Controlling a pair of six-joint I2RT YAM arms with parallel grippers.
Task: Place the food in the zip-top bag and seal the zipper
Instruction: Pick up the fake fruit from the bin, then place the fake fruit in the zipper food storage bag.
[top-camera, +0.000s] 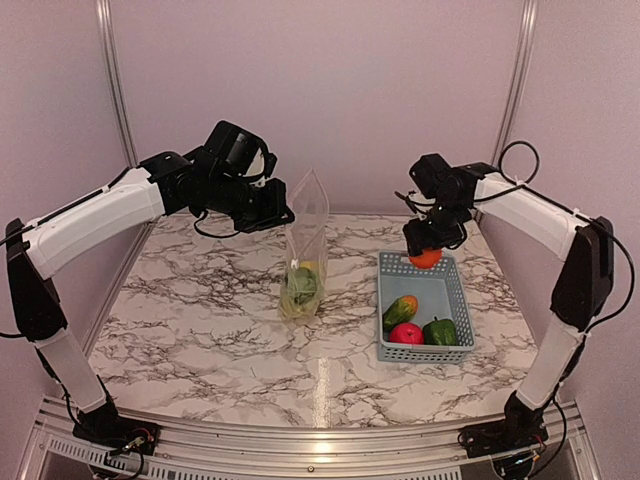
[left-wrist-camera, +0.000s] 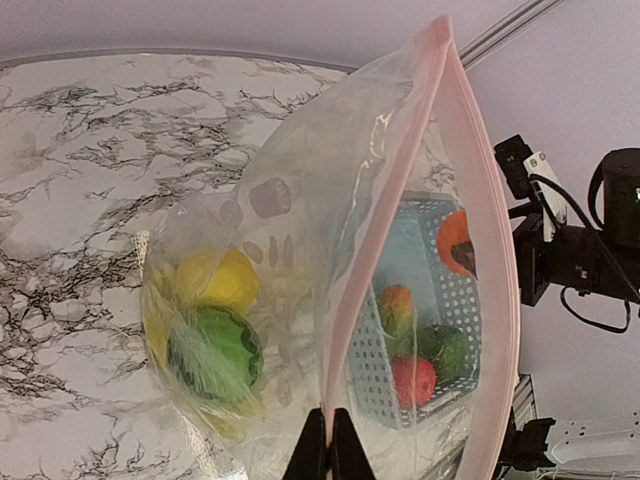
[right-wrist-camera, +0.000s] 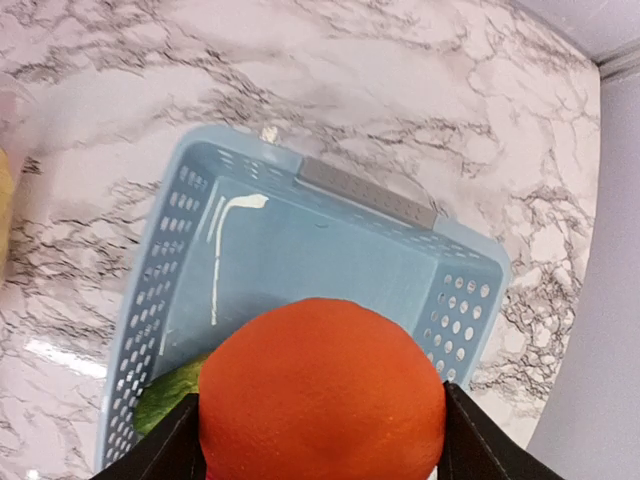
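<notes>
The right tool (right-wrist-camera: 320, 440) is spread wide around the orange (right-wrist-camera: 320, 390), one dark finger pressed to each side. Its own camera shows the fruit's matt, faintly dimpled skin and the pale blue perforated basket (right-wrist-camera: 160, 250) below. The overhead view places the orange over the basket's far rim, above a mango (top-camera: 400, 308), a red apple (top-camera: 405, 333) and a green pepper (top-camera: 438, 330). The left tool (left-wrist-camera: 325, 450) is pinched tight on the mouth edge of the zip-top bag (top-camera: 305, 240). Its wrist view shows the pinkish zipper (left-wrist-camera: 335, 290) parted and, through crinkly clear film, a yellow pepper (left-wrist-camera: 215, 280) and a second green pepper (left-wrist-camera: 215, 350) at the bottom. The bag stands upright at the middle of the glossy marble-patterned desk (top-camera: 200, 330), between plain lilac walls.
</notes>
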